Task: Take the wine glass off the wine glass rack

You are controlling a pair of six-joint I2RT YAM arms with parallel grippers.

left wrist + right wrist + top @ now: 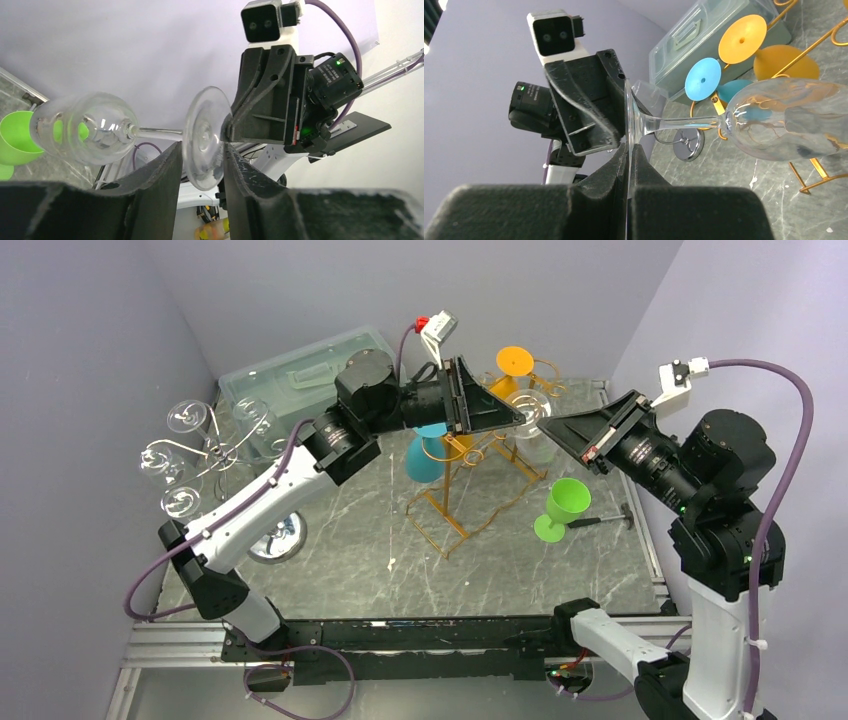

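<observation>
Right fingers (610, 174) pinch wine glass (784, 120) foot

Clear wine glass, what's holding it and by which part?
The right tool grips the clear wine glass by its foot's edge; the left tool merely straddles that foot.

The table (350, 570) had a grey, marbled top with pale veins. Near its middle stood the wine glass rack (440, 525), its rectangular wire base flat on the surface. To the right of it a green goblet (563, 508) stood upright, with a small dark tool (605, 521) lying just beside its foot. At the left edge, a chrome stand (272, 540) rested on its round base. A translucent plastic box (300, 370) with a lid sat in the far left corner. One white speck (390, 565) lay on the bare stone in front of the rack.
</observation>
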